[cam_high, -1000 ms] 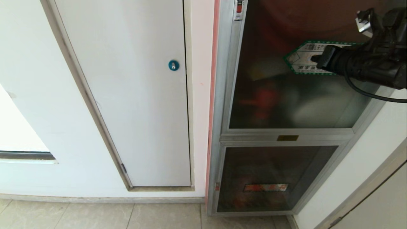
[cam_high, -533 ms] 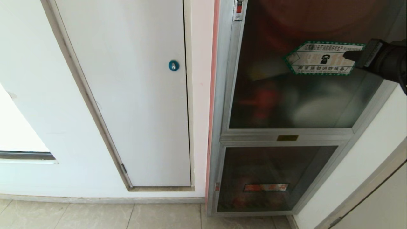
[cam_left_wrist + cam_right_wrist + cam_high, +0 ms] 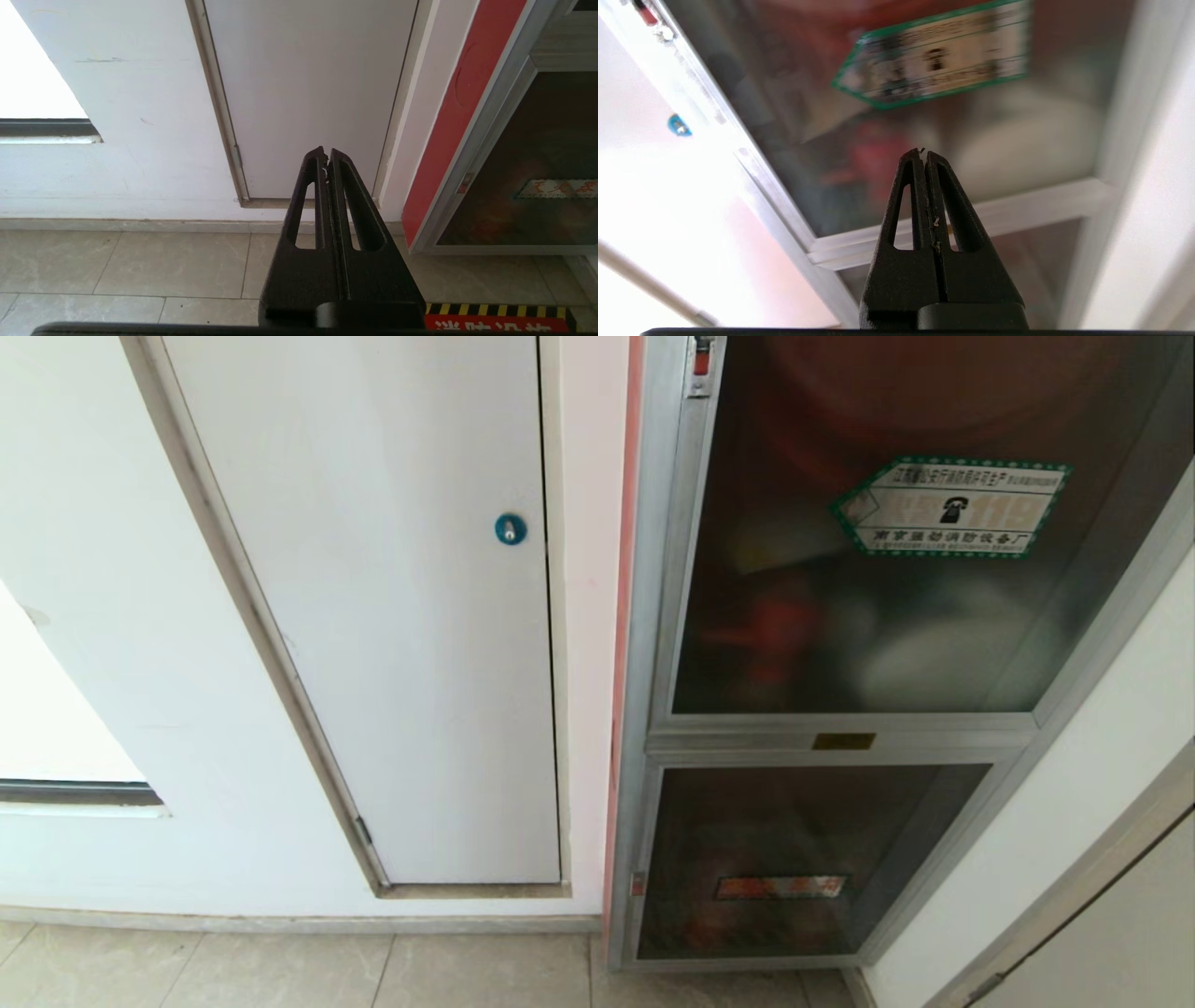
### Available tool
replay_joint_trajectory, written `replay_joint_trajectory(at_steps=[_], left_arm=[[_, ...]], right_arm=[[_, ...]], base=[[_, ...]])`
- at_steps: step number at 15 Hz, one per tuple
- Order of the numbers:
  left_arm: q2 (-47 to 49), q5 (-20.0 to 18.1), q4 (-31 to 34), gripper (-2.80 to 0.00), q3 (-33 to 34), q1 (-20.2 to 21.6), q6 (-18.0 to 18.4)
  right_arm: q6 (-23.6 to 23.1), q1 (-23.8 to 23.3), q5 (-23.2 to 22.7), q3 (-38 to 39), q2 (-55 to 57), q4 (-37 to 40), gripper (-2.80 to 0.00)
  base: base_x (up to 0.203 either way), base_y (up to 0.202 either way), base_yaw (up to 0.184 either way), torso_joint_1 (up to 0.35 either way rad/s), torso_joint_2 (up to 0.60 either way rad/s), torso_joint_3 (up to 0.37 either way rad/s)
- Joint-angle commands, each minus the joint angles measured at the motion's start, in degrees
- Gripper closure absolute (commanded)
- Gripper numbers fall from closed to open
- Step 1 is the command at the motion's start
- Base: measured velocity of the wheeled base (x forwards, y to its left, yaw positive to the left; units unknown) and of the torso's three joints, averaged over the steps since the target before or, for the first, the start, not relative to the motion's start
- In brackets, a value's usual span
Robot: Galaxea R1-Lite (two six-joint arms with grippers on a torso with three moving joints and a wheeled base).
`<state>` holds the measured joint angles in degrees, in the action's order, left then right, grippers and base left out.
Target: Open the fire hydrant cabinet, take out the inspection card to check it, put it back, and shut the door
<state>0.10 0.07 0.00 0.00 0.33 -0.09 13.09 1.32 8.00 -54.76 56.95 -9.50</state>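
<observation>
The fire hydrant cabinet [image 3: 653,616] stands at the right with its silver frame. Its dark tinted glass door [image 3: 840,616] is closed and carries a green-bordered white sticker [image 3: 948,506]. Red and white shapes show dimly behind the glass. The inspection card is hidden. Neither arm appears in the head view. My right gripper [image 3: 923,153] is shut and empty, held back from the door [image 3: 994,130], pointing at the glass below the sticker [image 3: 934,60]. My left gripper [image 3: 326,153] is shut and empty, well above the floor, facing the white panel.
A white flush panel [image 3: 401,616] with a round blue lock [image 3: 510,527] sits left of the cabinet. A smaller lower glass panel [image 3: 803,859] with a red label lies under the door. Beige floor tiles [image 3: 280,971] run along the wall. A white wall [image 3: 1074,803] flanks the right.
My right arm, which reached across the sticker a second ago, has drawn back to the right and left the head view. The door stays closed.
</observation>
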Motion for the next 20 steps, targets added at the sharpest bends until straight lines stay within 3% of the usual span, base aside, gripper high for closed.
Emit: replay_joint_trajectory(at_steps=[1,8,14,20], left_arm=[[-0.01,0.01,0.00,0.00,0.09,0.02,0.00],[0.08,0.01,0.00,0.00,0.09,0.02,0.00],[-0.01,0.01,0.00,0.00,0.06,0.02,0.00],[0.08,0.01,0.00,0.00,0.09,0.02,0.00]], right_arm=[[-0.13,0.00,1.50,2.62,-11.52,3.12,0.00],[-2.58,0.00,-0.18,11.45,-34.90,17.15,0.00],[-7.91,-0.97,-1.01,27.98,-48.66,19.04,0.00],[-13.15,-1.31,-7.06,43.66,-56.85,17.44,0.00]], base=[[0.000,0.000,0.000,0.000,0.00,0.000],[0.000,0.000,0.000,0.000,0.00,0.000],[0.000,0.000,0.000,0.000,0.00,0.000],[0.000,0.000,0.000,0.000,0.00,0.000]])
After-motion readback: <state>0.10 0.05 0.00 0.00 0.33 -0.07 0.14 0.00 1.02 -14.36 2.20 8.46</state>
